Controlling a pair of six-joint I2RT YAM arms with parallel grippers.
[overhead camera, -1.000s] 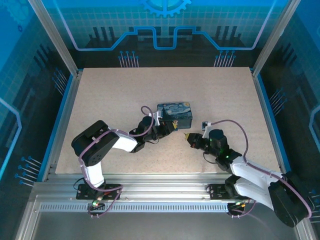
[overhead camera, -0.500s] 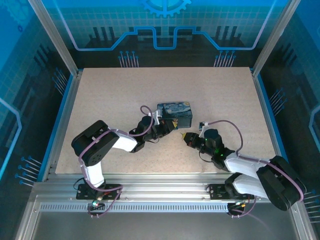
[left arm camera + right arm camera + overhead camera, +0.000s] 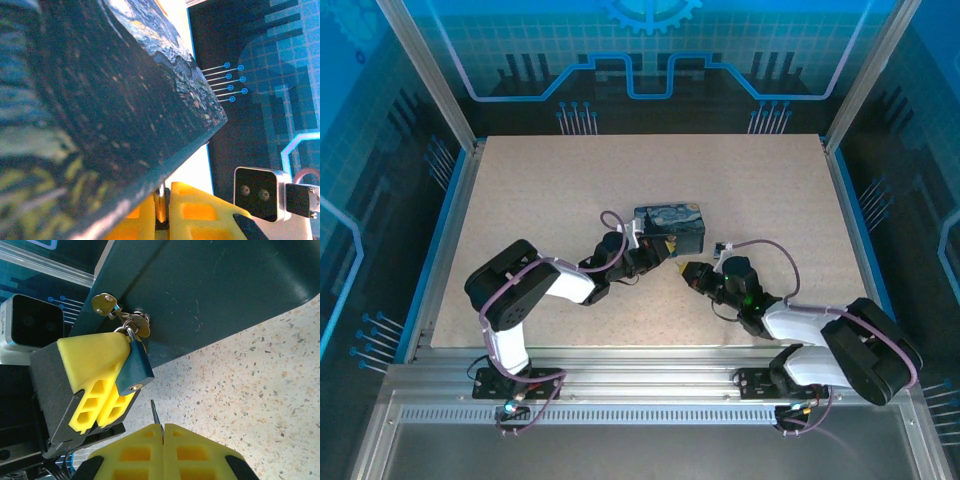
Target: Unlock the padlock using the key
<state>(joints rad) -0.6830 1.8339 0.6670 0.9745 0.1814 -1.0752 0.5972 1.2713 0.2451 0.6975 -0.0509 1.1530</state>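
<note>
Since a second ago the right arm has folded in leftward, bringing the right gripper (image 3: 690,272) nearer the small block-shaped padlock (image 3: 134,371), which looks dark teal in shade with a brass keyhole face. The padlock sits about mid-tabletop, just off the near side of the dark blue rectangular painted tin (image 3: 670,228). It is held at the tips of the clenched left gripper (image 3: 663,252). Its long axis runs from the silver shackle (image 3: 129,334) to the keyhole end, which is turned toward the right gripper. The shackle hooks through the tin's brass clasp. The right gripper is clenched on a thin key (image 3: 154,413), blade aimed at the keyhole, just apart. Around them the speckled beige tabletop (image 3: 540,190) lies bare out to its far, left and right edges.
</note>
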